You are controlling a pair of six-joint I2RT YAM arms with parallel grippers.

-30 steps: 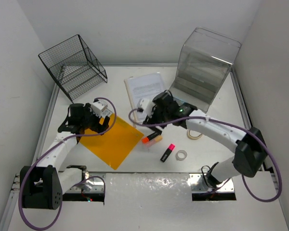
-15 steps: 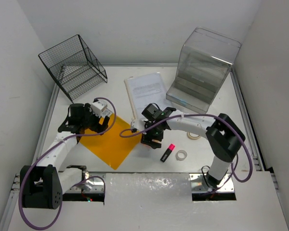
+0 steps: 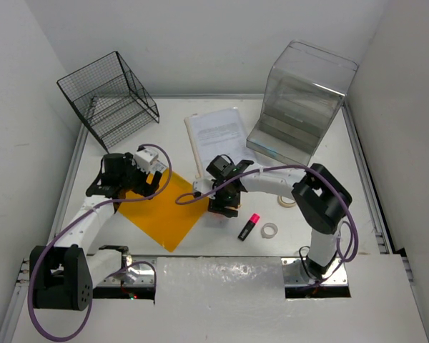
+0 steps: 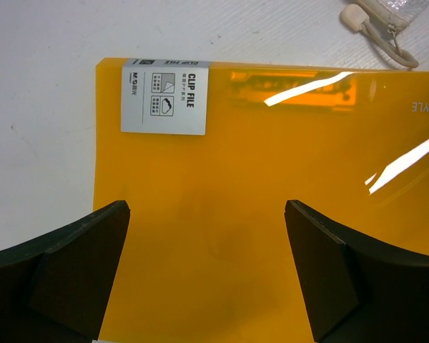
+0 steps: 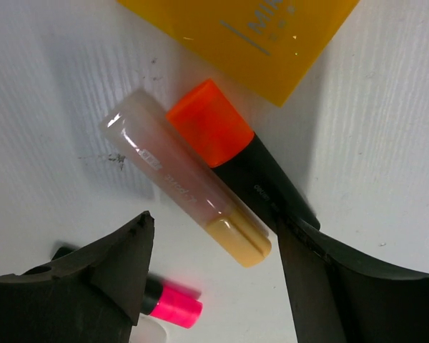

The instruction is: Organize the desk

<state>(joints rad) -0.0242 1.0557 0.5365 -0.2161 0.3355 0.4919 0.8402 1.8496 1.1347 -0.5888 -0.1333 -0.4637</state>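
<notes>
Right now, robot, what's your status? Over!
Left gripper open over flat orange plastic clip file. Right gripper open over orange-capped black highlighter and clear plastic tube. Flat white desk not yet tidy. Tube touching highlighter, may crowd the grab.

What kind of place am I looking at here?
Likely a robot lab cell staged as an office desk: a white railed desk walled in by plain panels, an orange clip file, a pink highlighter and a black wire rack.

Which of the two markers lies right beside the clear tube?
The orange-capped marker, side by side with the clear tube near the yellow folder corner; the pink-capped marker lies apart from both.
</notes>
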